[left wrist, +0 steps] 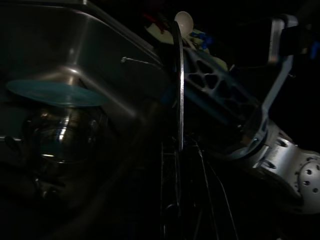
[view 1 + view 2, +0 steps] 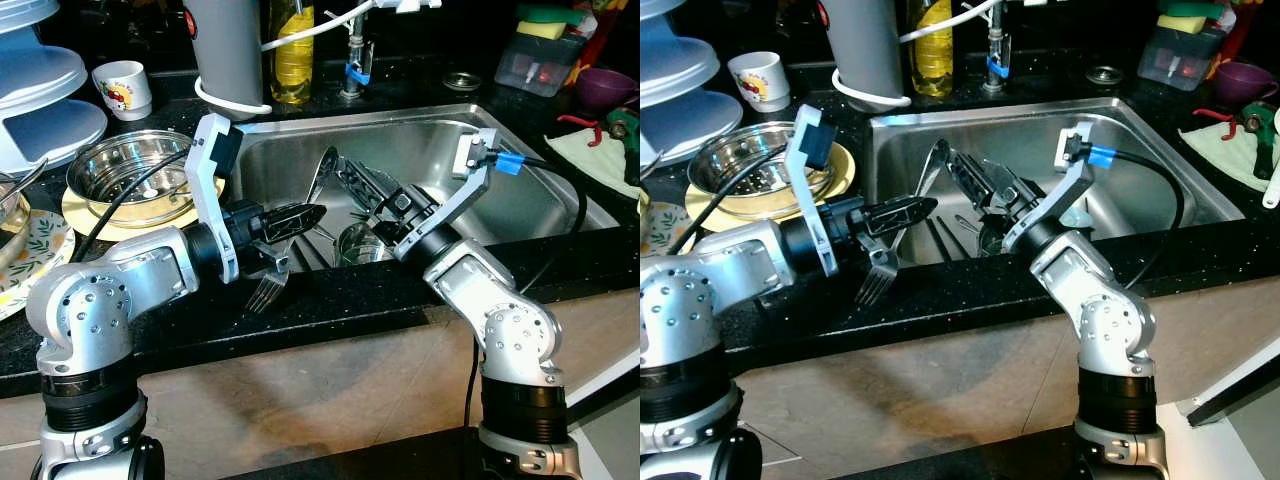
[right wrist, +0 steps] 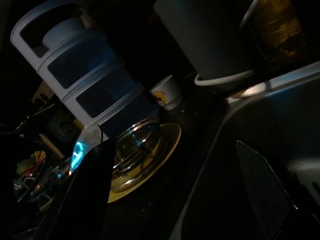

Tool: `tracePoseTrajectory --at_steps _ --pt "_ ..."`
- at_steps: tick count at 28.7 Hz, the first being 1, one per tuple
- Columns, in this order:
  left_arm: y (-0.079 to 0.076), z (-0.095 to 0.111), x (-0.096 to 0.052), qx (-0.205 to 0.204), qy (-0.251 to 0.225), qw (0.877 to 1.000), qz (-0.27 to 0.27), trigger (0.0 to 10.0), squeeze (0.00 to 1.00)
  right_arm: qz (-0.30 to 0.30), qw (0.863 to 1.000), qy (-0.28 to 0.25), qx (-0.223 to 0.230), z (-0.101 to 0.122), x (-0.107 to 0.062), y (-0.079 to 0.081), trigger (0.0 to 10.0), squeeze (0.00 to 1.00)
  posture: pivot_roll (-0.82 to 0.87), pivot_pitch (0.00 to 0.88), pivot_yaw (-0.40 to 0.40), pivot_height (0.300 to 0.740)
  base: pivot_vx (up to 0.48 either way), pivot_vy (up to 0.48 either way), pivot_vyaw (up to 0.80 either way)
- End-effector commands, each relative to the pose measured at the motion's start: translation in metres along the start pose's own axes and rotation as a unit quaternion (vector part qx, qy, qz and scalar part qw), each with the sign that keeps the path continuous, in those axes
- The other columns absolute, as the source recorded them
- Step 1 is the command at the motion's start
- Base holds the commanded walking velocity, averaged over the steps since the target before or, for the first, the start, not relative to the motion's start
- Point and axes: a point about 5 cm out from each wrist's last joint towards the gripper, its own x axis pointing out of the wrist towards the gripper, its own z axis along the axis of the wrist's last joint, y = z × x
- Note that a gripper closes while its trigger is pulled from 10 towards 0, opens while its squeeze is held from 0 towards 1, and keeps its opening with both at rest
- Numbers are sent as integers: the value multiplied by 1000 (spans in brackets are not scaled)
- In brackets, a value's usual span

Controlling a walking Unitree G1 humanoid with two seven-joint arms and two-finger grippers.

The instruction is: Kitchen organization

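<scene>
Across the black counter (image 2: 330,300), a steel sink (image 2: 520,190) is set, with utensils and a steel cup (image 2: 358,245) lying in its basin. Beside it, on the robot's left, a steel colander (image 2: 135,172) is seated on a yellow plate (image 2: 80,215). At the sink's front rim, a fork (image 2: 268,283) is gripped by the left gripper (image 2: 290,222), tines hanging downward. Inside the basin, a spoon is clamped between the fingers of the right gripper (image 2: 365,195).
</scene>
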Motion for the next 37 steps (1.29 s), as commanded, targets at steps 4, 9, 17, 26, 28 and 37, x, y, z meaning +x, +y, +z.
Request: tracePoseTrajectory --at_steps 4,9,17,26,28,37 --pt "-5 -6 -2 -17 6 1000 -17 0 0 13 1000 14 -2 -5 1 6 10000 0 -63 144 -1 740 0 0 0" --pt "-6 -12 -2 -46 12 998 -27 0 0 28 999 16 13 -5 1 11 10000 0 -65 138 2 740 0 0 0" --pt "3 -13 -2 -61 -2 998 0 0 0 29 997 -33 59 6 1 11 10000 0 -65 129 2 740 0 0 0" --pt "-2 -16 0 -73 1 997 -12 0 0 55 996 -15 63 2 1 19 10000 0 -66 127 2 740 0 0 0" --pt "-3 -17 1 -75 4 997 -16 0 0 58 997 0 50 -2 1 20 10000 0 -66 127 2 740 0 0 0" --pt "-7 -19 3 -79 10 996 -34 0 0 55 998 27 21 -9 1 20 10000 0 -65 128 3 740 0 0 0"
